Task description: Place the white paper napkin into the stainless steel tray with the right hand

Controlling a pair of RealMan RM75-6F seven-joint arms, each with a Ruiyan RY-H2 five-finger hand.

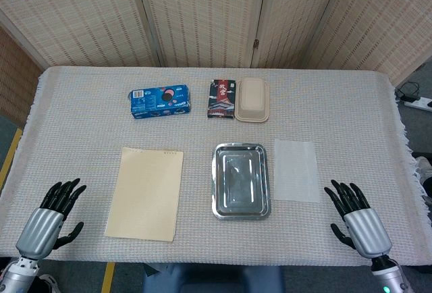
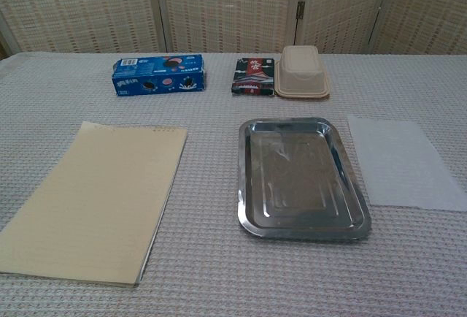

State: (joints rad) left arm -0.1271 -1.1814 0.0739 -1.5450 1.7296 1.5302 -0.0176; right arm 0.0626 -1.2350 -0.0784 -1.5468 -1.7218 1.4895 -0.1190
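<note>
still flat beside the tray [image 1: 241, 180], napkin [image 1: 296, 169] untouched; both hands' fingers [image 1: 345, 195] spread, empty.

Table [image 1: 202, 114] layout, head view. Tray [image 1: 241, 180] near centre, lying flat. Napkin [image 1: 295, 170] just beside it at 3 o'clock, apart. Paper pad [image 1: 145, 193] at tray's 9 o'clock. Dark packet [image 1: 222, 98] at tray's 12 o'clock, lidded box [image 1: 252, 100] alongside it, perhaps touching. Biscuit box [image 1: 159, 101] at 11 o'clock. Left hand [image 1: 52, 217] at 8 o'clock table edge, right hand [image 1: 358, 221] at 4 o'clock.
</note>
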